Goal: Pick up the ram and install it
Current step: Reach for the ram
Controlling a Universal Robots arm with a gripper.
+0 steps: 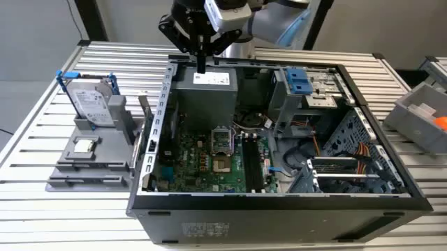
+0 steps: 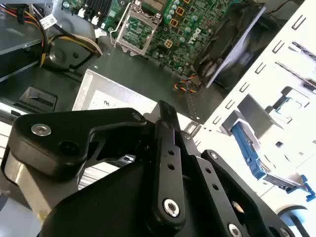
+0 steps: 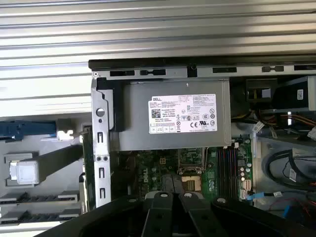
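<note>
Since ram (image 1: 146, 118) looks thin, light, stiff, fragile, you pinch its flat faces mid-length; claw (image 1: 201, 64) together, empty, above case (image 1: 279, 219).

A slatted metal table (image 1: 63, 219) is brightly lit. A plain grey surface (image 1: 35, 31) is seen beyond its far edge (wall or floor cannot be told). A grey bin (image 1: 415, 117) is seen near the edge on the exterior view's right.

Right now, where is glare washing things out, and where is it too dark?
Second wrist view: the case wall is blown out white, the gripper a black mass up front. First wrist view: the table slats glare. Exterior view: even light, soft shade over the motherboard.
</note>
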